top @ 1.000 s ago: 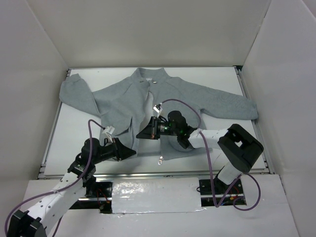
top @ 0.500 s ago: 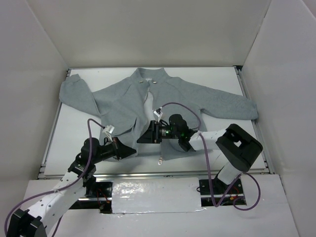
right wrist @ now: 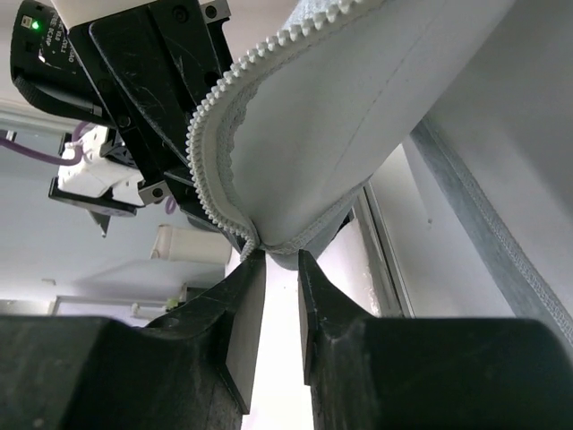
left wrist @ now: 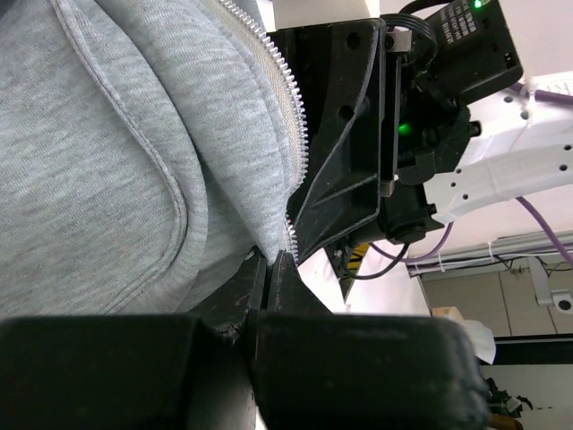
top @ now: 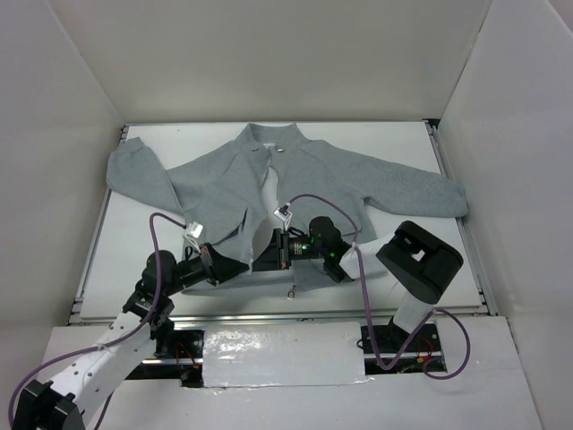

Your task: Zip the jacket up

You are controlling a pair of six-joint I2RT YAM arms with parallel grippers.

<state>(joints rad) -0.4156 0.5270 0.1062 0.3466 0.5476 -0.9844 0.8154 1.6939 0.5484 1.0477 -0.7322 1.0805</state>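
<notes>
1. Left gripper (left wrist: 269, 260): jaws closed on the jacket (top: 358, 175) hem corner, at one zipper edge (left wrist: 291, 116).
2. Right gripper (right wrist: 273, 258): jaws narrow, apart by the same front corner, pinching nothing.
3. Jacket: on the table (top: 134, 242), front open. Step in hand: taking hold of one zipper end. Next move probably requires fine alignment.

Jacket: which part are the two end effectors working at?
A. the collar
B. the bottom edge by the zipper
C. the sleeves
B: the left end effector pinches the jacket at its bottom hem, with the right end effector's jaws apart just by it, right beside the zipper teeth.
</notes>
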